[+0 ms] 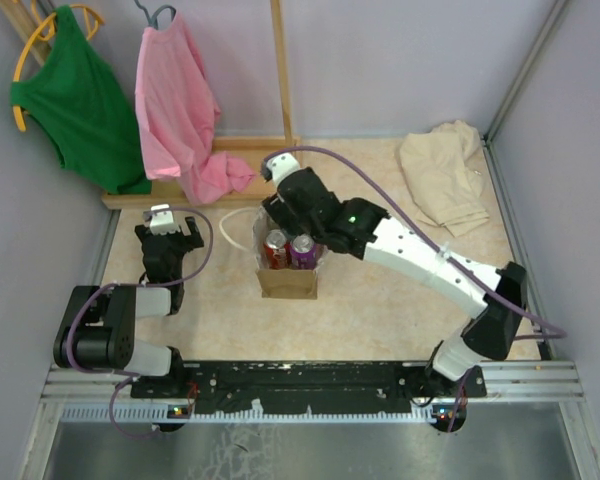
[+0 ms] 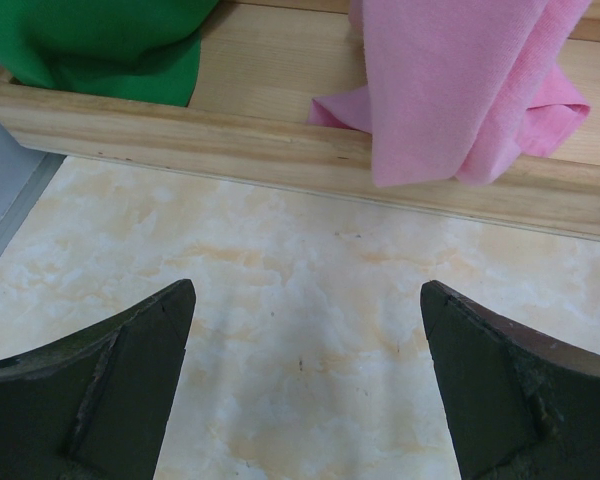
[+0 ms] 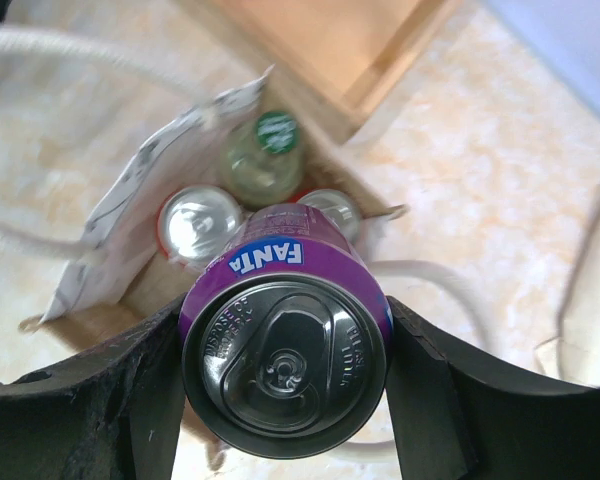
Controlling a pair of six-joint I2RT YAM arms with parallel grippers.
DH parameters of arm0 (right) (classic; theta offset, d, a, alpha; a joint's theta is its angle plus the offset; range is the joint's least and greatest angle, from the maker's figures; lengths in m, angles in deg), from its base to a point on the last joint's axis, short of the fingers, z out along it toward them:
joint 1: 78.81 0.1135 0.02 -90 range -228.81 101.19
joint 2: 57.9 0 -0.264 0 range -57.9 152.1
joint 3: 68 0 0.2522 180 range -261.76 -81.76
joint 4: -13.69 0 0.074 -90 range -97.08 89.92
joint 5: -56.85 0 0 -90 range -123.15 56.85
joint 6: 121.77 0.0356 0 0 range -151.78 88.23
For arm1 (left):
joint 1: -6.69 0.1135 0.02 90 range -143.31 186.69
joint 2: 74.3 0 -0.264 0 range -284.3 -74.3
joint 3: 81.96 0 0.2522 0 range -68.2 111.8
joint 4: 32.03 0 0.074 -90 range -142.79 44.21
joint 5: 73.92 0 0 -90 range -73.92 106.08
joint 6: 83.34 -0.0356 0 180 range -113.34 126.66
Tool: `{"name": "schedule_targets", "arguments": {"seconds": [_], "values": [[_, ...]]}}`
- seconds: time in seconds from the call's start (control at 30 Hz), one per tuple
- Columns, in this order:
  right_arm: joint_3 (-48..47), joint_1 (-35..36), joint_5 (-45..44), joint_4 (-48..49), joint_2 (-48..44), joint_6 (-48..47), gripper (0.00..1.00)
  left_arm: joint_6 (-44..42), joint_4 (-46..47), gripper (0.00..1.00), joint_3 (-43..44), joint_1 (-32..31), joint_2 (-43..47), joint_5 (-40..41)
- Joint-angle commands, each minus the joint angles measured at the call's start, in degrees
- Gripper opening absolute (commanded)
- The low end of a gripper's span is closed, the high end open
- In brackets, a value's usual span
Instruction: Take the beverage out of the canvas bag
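Observation:
The tan-brown canvas bag [image 1: 288, 281] with white loop handles stands mid-table; it also shows in the right wrist view [image 3: 90, 265]. My right gripper [image 1: 298, 238] [image 3: 285, 312] is shut on a purple Fanta can [image 1: 303, 250] [image 3: 285, 350], holding it upright by its sides over the bag's opening. Inside the bag I see a red-rimmed can [image 1: 276, 250] [image 3: 200, 222], a green-capped bottle [image 3: 267, 152] and another can top [image 3: 332, 207]. My left gripper [image 1: 170, 238] [image 2: 307, 292] is open and empty above the bare table, left of the bag.
A wooden rack base [image 1: 180, 192] [image 2: 280, 150] runs along the back left, with a green shirt [image 1: 80, 100] and a pink shirt [image 1: 180, 110] hanging over it. A cream cloth [image 1: 442, 175] lies at the back right. Walls close both sides.

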Motion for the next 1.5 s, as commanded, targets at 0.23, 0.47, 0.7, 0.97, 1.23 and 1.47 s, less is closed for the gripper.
{"name": "schedule_targets", "arguments": {"seconds": [0.23, 0.47, 0.7, 0.97, 1.23, 1.47], "values": [[-1.37, -15.08, -10.63, 13.83, -12.52, -4.67, 0.0, 0.22, 0.74, 1.0, 0.6, -0.13, 0.39, 0.37], [4.5, -30.68, -1.14, 16.16, -11.53, 0.71, 0.0, 0.24, 0.83, 1.0, 0.46, -0.08, 0.41, 0.31], [13.98, -36.0, 3.83, 26.06, -4.76, 1.69, 0.0, 0.22, 1.28, 1.0, 0.34, -0.12, -0.11, 0.25], [14.82, -40.93, 9.67, 31.05, 4.11, 4.54, 0.0, 0.09, 1.18, 1.0, 0.5, -0.08, -0.24, -0.14], [12.42, -43.83, 11.02, 31.77, 11.55, 6.17, 0.0, 0.04, 1.09, 1.0, 0.51, -0.11, -0.2, -0.45], [9.52, -46.6, 12.45, 29.65, 16.31, 8.22, 0.0, -0.09, 0.93, 1.0, 0.68, -0.13, -0.53, -0.6]]}}
